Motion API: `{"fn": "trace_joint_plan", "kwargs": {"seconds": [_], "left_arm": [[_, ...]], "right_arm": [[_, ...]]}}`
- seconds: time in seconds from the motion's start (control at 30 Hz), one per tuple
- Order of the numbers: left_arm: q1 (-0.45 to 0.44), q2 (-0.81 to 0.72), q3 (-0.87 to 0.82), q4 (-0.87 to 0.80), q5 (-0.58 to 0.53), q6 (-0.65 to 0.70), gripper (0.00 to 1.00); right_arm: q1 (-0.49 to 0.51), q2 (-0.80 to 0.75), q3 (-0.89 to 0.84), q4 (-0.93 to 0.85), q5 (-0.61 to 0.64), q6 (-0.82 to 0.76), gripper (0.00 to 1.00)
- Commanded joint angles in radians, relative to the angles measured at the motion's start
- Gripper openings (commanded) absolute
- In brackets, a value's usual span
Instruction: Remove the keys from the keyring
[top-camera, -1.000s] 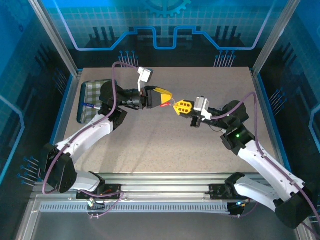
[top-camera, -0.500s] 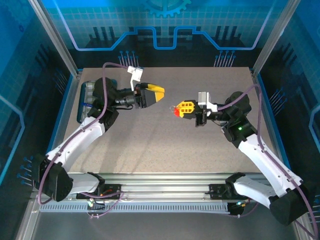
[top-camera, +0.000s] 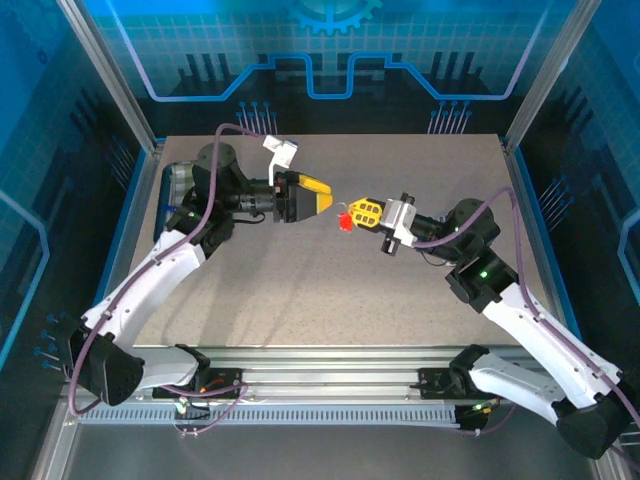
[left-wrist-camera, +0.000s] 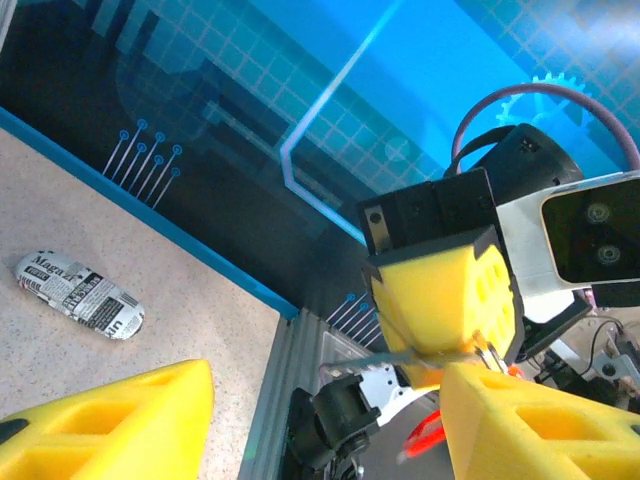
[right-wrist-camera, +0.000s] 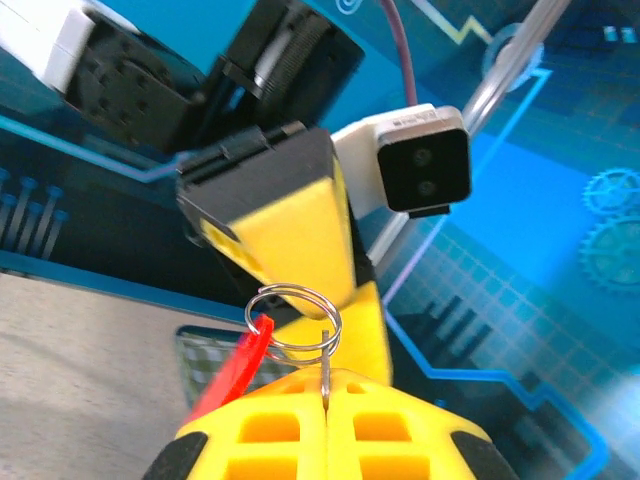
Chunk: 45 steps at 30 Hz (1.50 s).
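Keyring (right-wrist-camera: 290, 291) hanging mid-air over the table's (top-camera: 330, 300) middle | left gripper (top-camera: 322, 197) having released and pulled back, now closing in again, jaws spread, empty: regrasp coming | red tag (top-camera: 346, 221) dangling between grippers | right gripper (top-camera: 358, 212) pinching a key tight | counting: one ring, one tag, keys too small to count

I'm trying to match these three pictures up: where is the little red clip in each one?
Top external: the red clip sits near the centre, at the right tool's left tip.
Left wrist: bottom edge, right of centre, under the right tool.
Right wrist: lower left of centre, hanging off the wire ring.
Shared landmark: the right tool, shut on a key on that ring.
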Motion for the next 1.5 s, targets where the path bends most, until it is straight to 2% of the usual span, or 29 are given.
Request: {"fn": "trace_joint_plan", "kwargs": {"seconds": [0.0, 0.37, 0.57, 0.7, 0.8, 0.87, 0.97, 1.07, 1.17, 1.3, 1.47], "left_arm": [[-0.022, -0.005, 0.063, -0.087, 0.002, 0.065, 0.64], [-0.011, -0.002, 0.048, -0.013, -0.017, 0.008, 0.69], [-0.043, 0.023, 0.085, -0.082, -0.007, 0.06, 0.66], [-0.052, 0.032, 0.105, -0.16, -0.024, 0.117, 0.58], [-0.052, 0.033, 0.101, -0.158, -0.02, 0.117, 0.47], [-0.052, 0.033, 0.1, -0.155, -0.016, 0.116, 0.34], [-0.051, 0.033, 0.096, -0.143, -0.011, 0.112, 0.22], [-0.052, 0.038, 0.097, -0.138, -0.006, 0.108, 0.13], [-0.051, 0.041, 0.098, -0.139, -0.008, 0.107, 0.0], [-0.048, 0.032, 0.065, -0.051, -0.01, 0.05, 0.0], [-0.035, 0.014, 0.013, 0.049, -0.06, -0.003, 0.0]], "right_arm": [[0.037, -0.007, -0.005, -0.013, 0.16, -0.126, 0.0], [0.064, -0.019, -0.008, -0.077, 0.231, -0.213, 0.0], [0.087, -0.014, -0.004, -0.078, 0.25, -0.233, 0.0], [0.09, -0.013, -0.004, -0.068, 0.257, -0.231, 0.0], [0.093, -0.014, -0.004, -0.065, 0.257, -0.231, 0.0], [0.095, -0.016, -0.004, -0.068, 0.258, -0.233, 0.0], [0.096, -0.018, -0.004, -0.07, 0.26, -0.236, 0.0], [0.096, -0.02, -0.004, -0.068, 0.263, -0.238, 0.0], [0.098, -0.023, -0.003, -0.069, 0.262, -0.238, 0.0], [0.099, -0.034, -0.009, -0.074, 0.239, -0.232, 0.0], [0.099, -0.061, -0.02, -0.102, 0.151, -0.196, 0.0]]}}
